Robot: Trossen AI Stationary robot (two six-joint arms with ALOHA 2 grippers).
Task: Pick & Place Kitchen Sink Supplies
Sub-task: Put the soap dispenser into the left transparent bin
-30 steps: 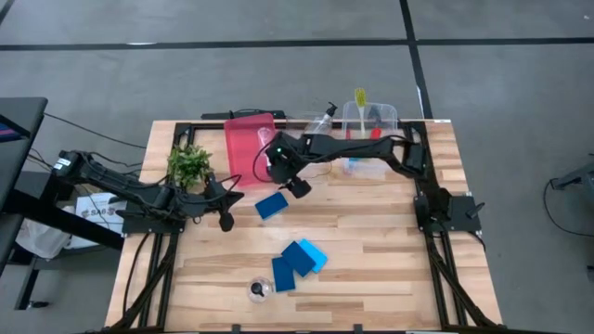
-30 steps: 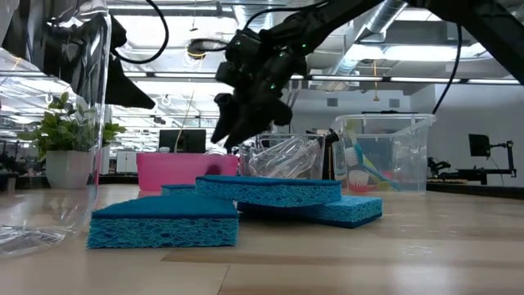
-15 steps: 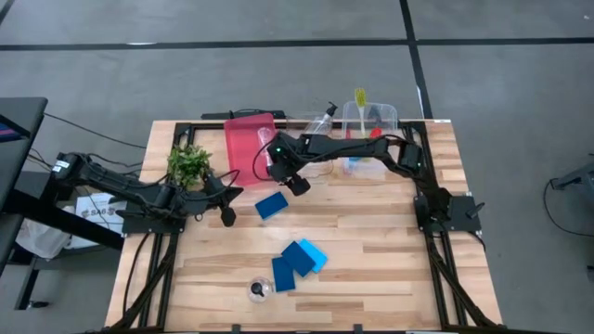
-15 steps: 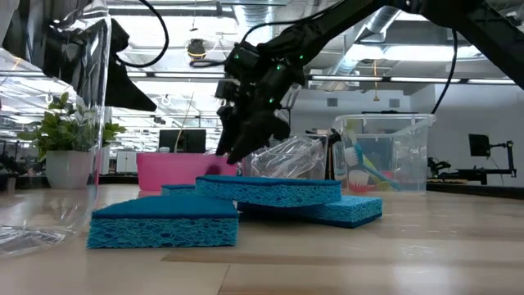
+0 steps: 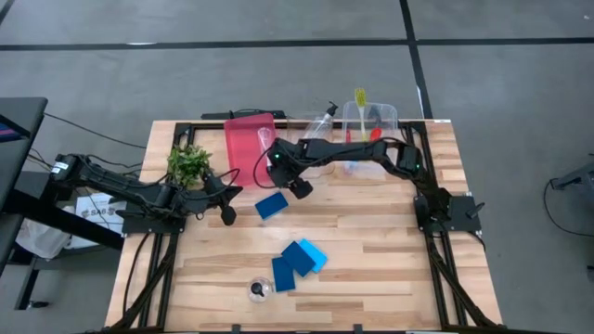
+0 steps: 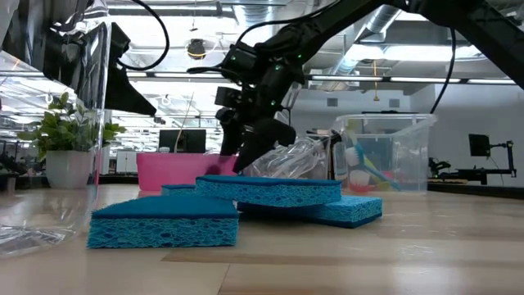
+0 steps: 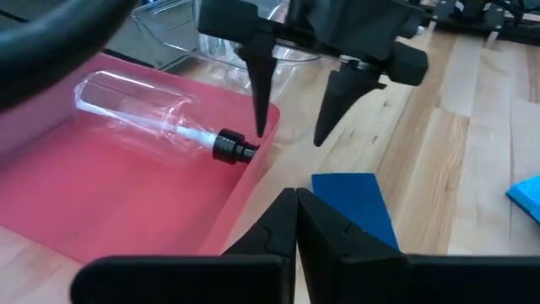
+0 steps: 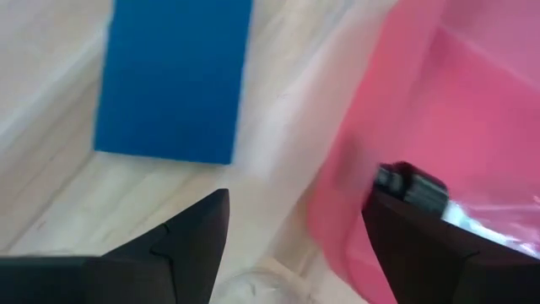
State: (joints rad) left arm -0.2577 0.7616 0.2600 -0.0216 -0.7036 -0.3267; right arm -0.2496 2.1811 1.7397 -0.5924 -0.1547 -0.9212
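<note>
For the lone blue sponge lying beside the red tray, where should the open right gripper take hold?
Judging by its pose, the blue sponge lies flat and apart from the red tray. Best to bring the right gripper straight down and pinch across the short width at mid-length.

fingers [image 8: 196, 228] spread wide | blue sponge [image 8: 173, 80] on wood | black-capped bottle [image 8: 422, 192] in red tray [image 8: 472, 110]

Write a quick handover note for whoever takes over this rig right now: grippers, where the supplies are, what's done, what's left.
Left gripper: shut, empty, waiting near the plant.
Right gripper: open, empty, by the red tray corner, above the single sponge.
Done: one bottle lies in the red tray; brushes stand in the clear bin.
Left: single sponge, three stacked sponges, a small bottle at the front.
</note>
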